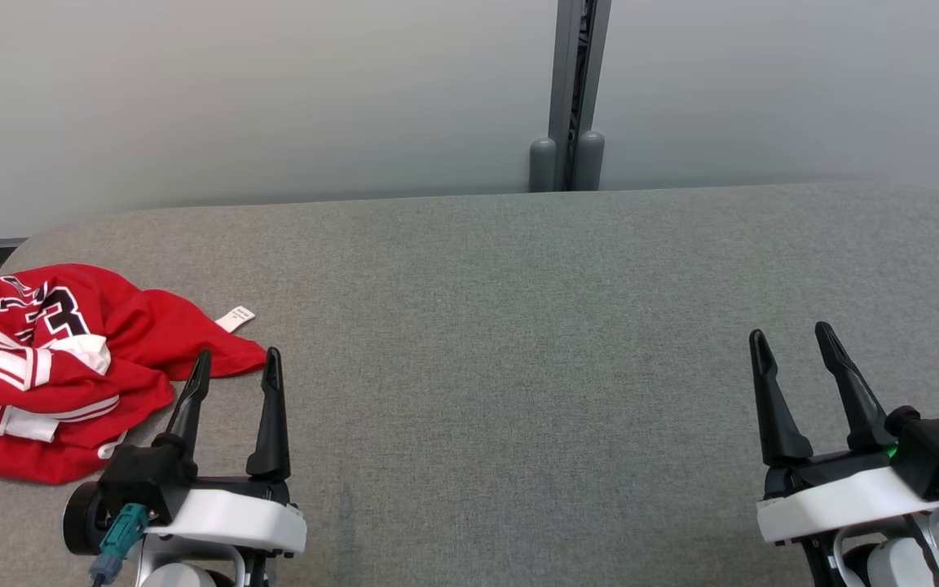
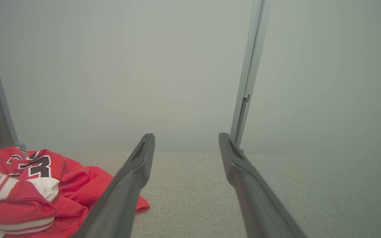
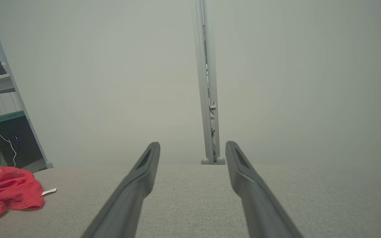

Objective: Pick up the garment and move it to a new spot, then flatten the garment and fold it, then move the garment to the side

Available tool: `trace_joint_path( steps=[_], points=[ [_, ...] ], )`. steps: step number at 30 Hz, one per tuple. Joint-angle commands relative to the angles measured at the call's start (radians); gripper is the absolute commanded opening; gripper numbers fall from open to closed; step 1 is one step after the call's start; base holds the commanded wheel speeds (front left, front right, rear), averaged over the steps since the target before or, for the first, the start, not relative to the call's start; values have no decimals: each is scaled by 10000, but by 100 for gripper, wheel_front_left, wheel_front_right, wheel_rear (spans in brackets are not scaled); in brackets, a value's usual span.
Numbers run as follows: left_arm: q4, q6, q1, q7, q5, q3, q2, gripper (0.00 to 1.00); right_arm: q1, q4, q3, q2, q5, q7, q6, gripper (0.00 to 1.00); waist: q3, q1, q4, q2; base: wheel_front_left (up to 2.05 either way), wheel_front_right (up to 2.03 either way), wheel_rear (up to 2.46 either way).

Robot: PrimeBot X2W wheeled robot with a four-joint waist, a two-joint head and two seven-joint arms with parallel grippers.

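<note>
Garment (image 1: 78,383) lies crumpled beside left fingers (image 1: 272,416), well apart from right fingers (image 1: 773,399).

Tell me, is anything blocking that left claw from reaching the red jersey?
Nothing visible does. The left gripper, fingers apart, is right beside the crumpled red jersey on the grey padded table, with no other object between them. It is not touching the cloth.

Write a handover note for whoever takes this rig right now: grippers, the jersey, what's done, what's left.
Left gripper: open, empty, next to the red jersey.
Right gripper: open, empty, over bare table.
Garment: the red jersey lies crumpled at the table's left end, not held.
Done: nothing yet, by the look of it.
Left: pick up, move, flatten, fold, set aside.
</note>
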Motion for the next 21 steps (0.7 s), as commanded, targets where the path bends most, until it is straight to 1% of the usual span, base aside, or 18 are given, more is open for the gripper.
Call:
trace_joint_path(
  steps=[1,8,21],
  points=[
    [-74,68,63,-94,198,-8,46,100,69,-97,-38,-24,-211,-108,43,100,0,-1,-2,0,0,0,0],
    [-121,109,117,-192,590,-74,52,100,124,-188,-49,10,-594,-211,36,100,37,-1,-5,0,0,0,0],
    [-80,159,130,-175,499,-102,50,100,127,-177,-118,59,-596,-196,36,100,69,-1,2,0,0,0,0]
  ],
)
